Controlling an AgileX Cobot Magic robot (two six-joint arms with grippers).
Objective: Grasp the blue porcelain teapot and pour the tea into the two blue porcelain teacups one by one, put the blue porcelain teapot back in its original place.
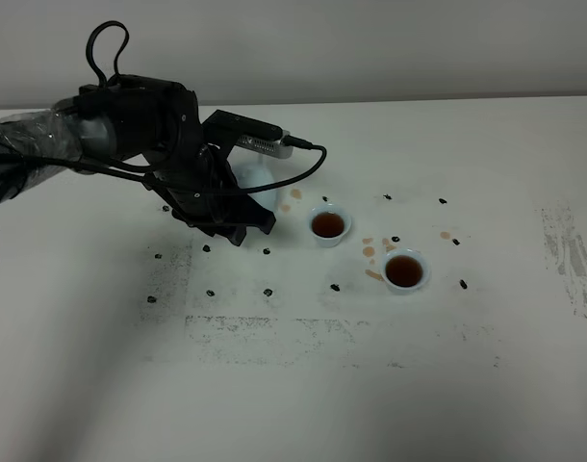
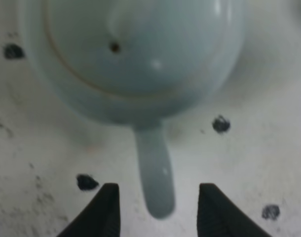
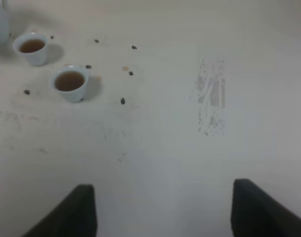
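Note:
The blue porcelain teapot (image 1: 254,179) stands on the white table, mostly hidden under my left arm. In the left wrist view the teapot (image 2: 140,54) shows from above with its domed lid, and its handle (image 2: 155,173) points toward the gripper. My left gripper (image 2: 159,188) is open, with one finger on each side of the handle and a gap on both sides; it also shows in the high view (image 1: 250,223). The two blue porcelain teacups (image 1: 328,224) (image 1: 405,270) stand to the teapot's right, both holding brown tea. My right gripper (image 3: 163,185) is open and empty, far from the cups (image 3: 32,47) (image 3: 70,81).
Brown tea drops (image 1: 370,251) lie on the table (image 1: 101,366) between the cups and near the teapot. Small black marks (image 1: 268,292) dot the surface around them. A grey scuffed patch (image 1: 568,255) sits near the right edge. A black cable (image 1: 303,173) runs from the left wrist camera.

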